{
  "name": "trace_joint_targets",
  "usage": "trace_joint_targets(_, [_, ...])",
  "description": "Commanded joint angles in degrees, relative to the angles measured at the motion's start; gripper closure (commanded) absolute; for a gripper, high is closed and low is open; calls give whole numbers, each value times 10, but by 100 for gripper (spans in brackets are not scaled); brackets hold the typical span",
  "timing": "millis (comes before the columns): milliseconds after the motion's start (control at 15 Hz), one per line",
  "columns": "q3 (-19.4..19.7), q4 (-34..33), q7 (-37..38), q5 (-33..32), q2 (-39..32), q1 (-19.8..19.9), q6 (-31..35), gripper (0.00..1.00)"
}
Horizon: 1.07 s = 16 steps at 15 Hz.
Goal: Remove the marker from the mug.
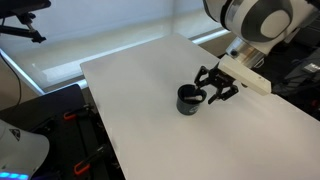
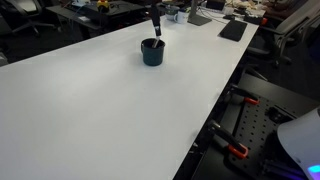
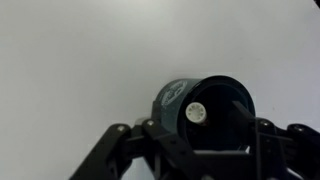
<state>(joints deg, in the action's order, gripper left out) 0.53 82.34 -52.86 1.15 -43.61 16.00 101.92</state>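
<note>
One marker [image 3: 196, 112] sits in the mug [image 3: 205, 105]. In the wrist view only its pale round end shows, facing the camera from inside the dark opening. Its long axis therefore runs along the line of sight, down into the mug, and the body is hidden behind that end. In the exterior views the marker shows as a pale stick in the mug's opening.

At the left of an exterior view, black gear with orange parts [image 1: 68, 118] stands below the table's [image 1: 150, 130] edge, well apart from the mug. The mug [image 1: 188, 100] stands upright on the white table, right of centre. The gripper [image 1: 210, 94] is just beside it on the right.

In an exterior view from down the table [image 2: 100, 110], the mug [image 2: 152, 52] stands far along it. A flat black slab [image 2: 232, 30] lies well to its right at the far edge. A black frame with orange clamps [image 2: 235, 150] stands off the near right side.

The arm comes in from the upper right. A large round joint [image 1: 255, 18] is at the top, and a white link [image 1: 245, 78] slopes down to the left toward the mug. In the wrist view the gripper [image 3: 203, 135] has its jaws partly open, one dark finger [image 3: 120, 148] left of the mug and the other on the right, holding nothing. Whether they touch the mug's wall I cannot tell.
</note>
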Motion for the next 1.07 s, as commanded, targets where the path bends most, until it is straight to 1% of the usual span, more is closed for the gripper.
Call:
trace_joint_targets(0, [-5, -17, -13, -4, -6, 0, -13, 52])
trace_joint_targets(67, [-5, -18, -14, -4, -7, -1, -14, 55])
trace_joint_targets(200, [-6, -19, -15, -4, -7, -1, -14, 69])
trace_joint_targets(400, [-5, -20, -18, -4, -8, -2, -15, 93])
trace_joint_targets(467, [-5, -19, -18, -4, -8, -3, -16, 97])
trace_joint_targets(533, [-5, -21, -19, -3, -8, -2, -17, 98])
trace_joint_targets(600, [-6, -22, -18, -2, -8, -2, -17, 96])
trace_joint_targets(667, [-6, -25, -18, -2, -8, -2, -20, 100])
trace_joint_targets(933, [-6, -23, -19, -4, -9, -3, -16, 100])
trace_joint_targets(1000, [-5, -23, -16, -5, -9, -3, -18, 74])
